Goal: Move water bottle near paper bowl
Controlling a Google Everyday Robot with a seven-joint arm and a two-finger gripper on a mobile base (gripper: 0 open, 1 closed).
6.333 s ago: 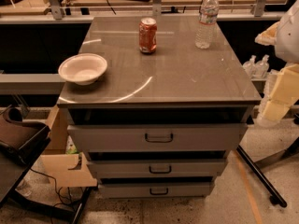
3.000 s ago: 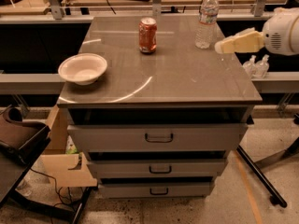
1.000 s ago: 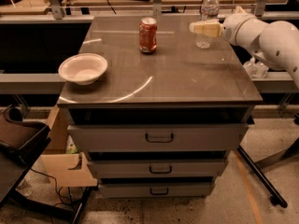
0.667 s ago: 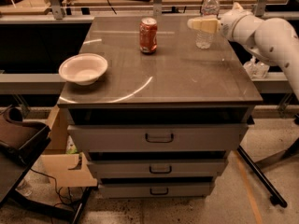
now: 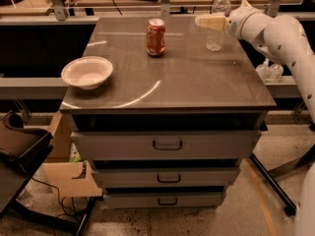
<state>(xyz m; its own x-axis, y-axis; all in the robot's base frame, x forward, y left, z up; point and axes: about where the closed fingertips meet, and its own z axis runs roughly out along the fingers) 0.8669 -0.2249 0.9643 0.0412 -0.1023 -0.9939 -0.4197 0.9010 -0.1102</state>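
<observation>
While the paper bowl (image 5: 87,73) sits far left, the gripper (image 5: 204,20) overlaps the water bottle (image 5: 215,38), its grip impossible to tell

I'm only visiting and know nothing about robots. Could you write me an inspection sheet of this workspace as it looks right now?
Surface: grey cabinet top, with three drawers below it.
Job's things: water bottle upright near the far right corner; paper bowl near the left edge, well apart from the bottle.
Clutter: soda can upright, far middle of the top.
Grippers: gripper level with the bottle's upper half and overlapping it in view; contact cannot be told.
Cables: dark cords on the floor, lower left.
Surroundings: small clear bottles beyond the right edge; cardboard left of the drawers.
</observation>
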